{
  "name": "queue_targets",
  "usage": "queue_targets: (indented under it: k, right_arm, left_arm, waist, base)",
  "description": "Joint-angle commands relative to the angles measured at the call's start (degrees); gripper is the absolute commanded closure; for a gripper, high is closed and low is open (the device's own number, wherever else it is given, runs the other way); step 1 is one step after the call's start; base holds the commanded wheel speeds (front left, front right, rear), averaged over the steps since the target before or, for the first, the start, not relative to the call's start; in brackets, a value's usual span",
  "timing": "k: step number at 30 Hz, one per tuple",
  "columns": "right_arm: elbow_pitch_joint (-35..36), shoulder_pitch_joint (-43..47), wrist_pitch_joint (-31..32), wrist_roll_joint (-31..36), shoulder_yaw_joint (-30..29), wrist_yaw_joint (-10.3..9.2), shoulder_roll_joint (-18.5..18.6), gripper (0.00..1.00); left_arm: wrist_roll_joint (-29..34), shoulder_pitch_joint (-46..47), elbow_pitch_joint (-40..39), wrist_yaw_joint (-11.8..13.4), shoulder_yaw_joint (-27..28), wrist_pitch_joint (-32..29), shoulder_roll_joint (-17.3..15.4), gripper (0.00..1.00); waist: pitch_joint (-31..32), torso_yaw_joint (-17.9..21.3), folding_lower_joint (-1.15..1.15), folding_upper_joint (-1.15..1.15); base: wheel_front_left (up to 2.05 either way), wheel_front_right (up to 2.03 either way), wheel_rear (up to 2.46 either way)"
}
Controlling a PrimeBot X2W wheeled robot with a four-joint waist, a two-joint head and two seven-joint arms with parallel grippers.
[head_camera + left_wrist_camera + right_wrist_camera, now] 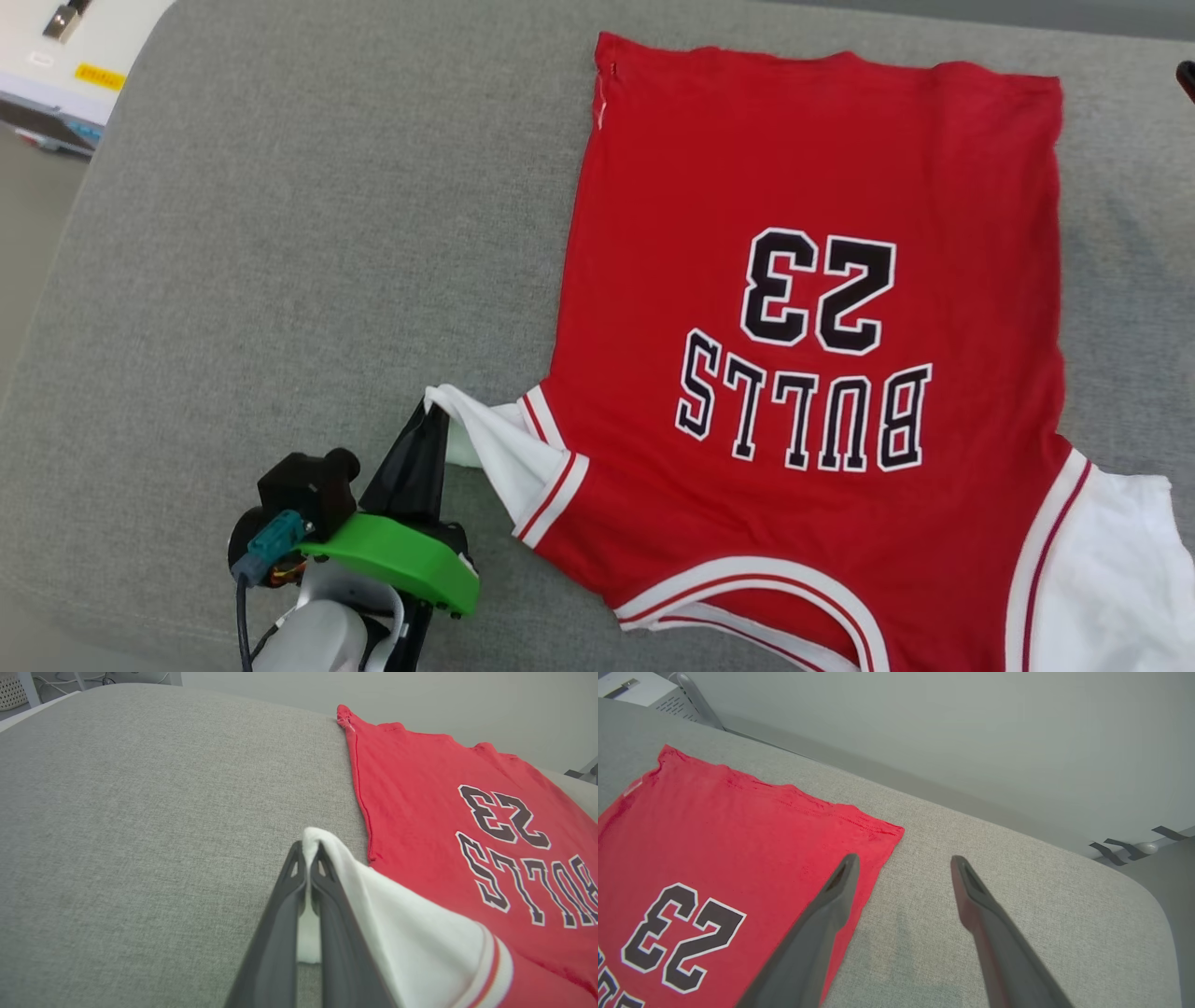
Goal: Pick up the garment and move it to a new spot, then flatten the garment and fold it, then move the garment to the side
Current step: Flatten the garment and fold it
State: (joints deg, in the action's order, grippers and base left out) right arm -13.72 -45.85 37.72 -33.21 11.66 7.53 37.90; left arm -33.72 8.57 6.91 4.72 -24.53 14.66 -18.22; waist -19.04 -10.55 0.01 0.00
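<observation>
The garment [803, 308], a red jersey with black white-outlined "23" and "BULLS", lies spread flat on the grey cushion [308, 261], collar toward me. My left gripper [437, 411] is shut on the tip of its white left sleeve [485, 443], lifting that tip slightly; the left wrist view shows the white cloth pinched between the two dark fingers [308, 856]. In the right wrist view my right gripper [903, 863] stands open above the garment's [714, 858] far right hem corner, with nothing between its fingers. The other white sleeve [1111, 569] lies flat at the lower right.
The grey cushion has bare room left of the garment and a rounded far right corner [1134, 891]. A white unit [56, 65] stands beyond its upper left edge. Pale floor runs past the left edge.
</observation>
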Motion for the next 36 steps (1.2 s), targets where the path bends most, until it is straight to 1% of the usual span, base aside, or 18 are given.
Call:
queue_targets:
  k: [1, 5, 10, 14, 17, 21, 25, 26, 27, 31, 34, 36]
  right_arm:
    - [-1.9, -2.5, 3.9, -0.4, 1.4, -0.04, 0.7, 0.0]
    - [-6.0, -8.2, 12.4, -1.4, 2.9, -0.04, 1.0, 0.0]
    - [-9.9, -14.2, 17.6, -0.3, 3.3, -0.04, 1.0, 0.0]
    - [-12.5, -17.4, 19.0, 1.9, 3.4, -0.04, 1.3, 0.0]
    - [-14.1, -18.1, 19.2, 2.8, 3.8, -0.04, 1.3, 0.0]
    - [-16.2, -16.5, 19.5, 2.5, 4.7, -0.04, 0.8, 0.0]
    - [-16.8, -12.7, 21.0, 1.3, 7.2, -0.04, 2.6, 0.0]
    - [-16.8, -12.4, 21.1, 0.9, 7.2, -0.04, 2.9, 0.64]
    - [-16.6, -12.2, 21.1, 0.5, 7.3, -0.04, 3.3, 1.0]
    - [-15.6, -12.6, 19.9, 0.4, 7.4, -0.04, 4.6, 1.0]
    - [-15.0, -13.7, 16.9, -0.7, 5.9, -0.04, 4.0, 1.0]
    - [-14.5, -13.9, 15.4, -0.8, 6.0, -0.04, 4.1, 1.0]
  left_arm:
    - [1.1, 1.5, -0.3, -0.7, 0.6, 0.3, 1.0, 1.0]
    - [3.2, 2.9, -0.9, -2.2, 1.8, 0.3, 3.5, 1.0]
    - [5.6, 4.1, -0.9, -4.1, 3.3, 0.3, 6.1, 1.0]
    - [7.5, 5.0, -1.0, -5.7, 4.5, 0.3, 8.2, 1.0]
    - [8.7, 5.4, -1.1, -6.8, 5.3, 0.3, 9.6, 1.0]
    - [10.3, 5.8, -1.2, -8.0, 6.5, 0.3, 11.2, 1.0]
    - [11.9, 5.5, -1.2, -9.0, 8.1, 0.3, 12.6, 1.0]
    - [12.2, 5.5, -1.2, -9.1, 8.3, 0.3, 12.7, 1.0]
    - [12.5, 5.4, -1.1, -9.3, 8.6, 0.3, 13.0, 1.0]
    - [13.3, 5.1, -0.9, -9.8, 9.8, 0.3, 13.5, 1.0]
    - [13.9, 4.7, -0.6, -10.1, 10.7, 0.3, 13.8, 1.0]
    - [14.3, 4.4, -0.6, -10.3, 11.2, 0.3, 14.0, 1.0]
  waist:
    - [-6.4, -4.6, -0.01, 0.0]
    - [-9.7, -6.1, -0.01, 0.0]
    - [-13.4, -7.9, -0.01, 0.0]
    - [-15.7, -9.3, -0.01, 0.0]
    - [-17.1, -10.1, -0.01, 0.0]
    - [-18.2, -10.7, -0.01, 0.0]
    - [-18.4, -10.7, -0.01, 0.0]
    - [-18.3, -10.6, -0.01, 0.0]
    - [-18.2, -10.5, -0.01, 0.0]
    - [-17.1, -9.8, -0.01, 0.0]
    - [-15.6, -9.1, -0.01, 0.0]
    - [-14.3, -8.6, -0.01, 0.0]
  base:
    - [0.0, 0.0, 0.0]
    - [0.0, 0.0, 0.0]
    - [0.0, 0.0, 0.0]
    - [0.0, 0.0, 0.0]
    - [0.0, 0.0, 0.0]
    - [0.0, 0.0, 0.0]
    - [0.0, 0.0, 0.0]
    - [0.0, 0.0, 0.0]
    - [0.0, 0.0, 0.0]
    - [0.0, 0.0, 0.0]
    - [0.0, 0.0, 0.0]
    - [0.0, 0.0, 0.0]
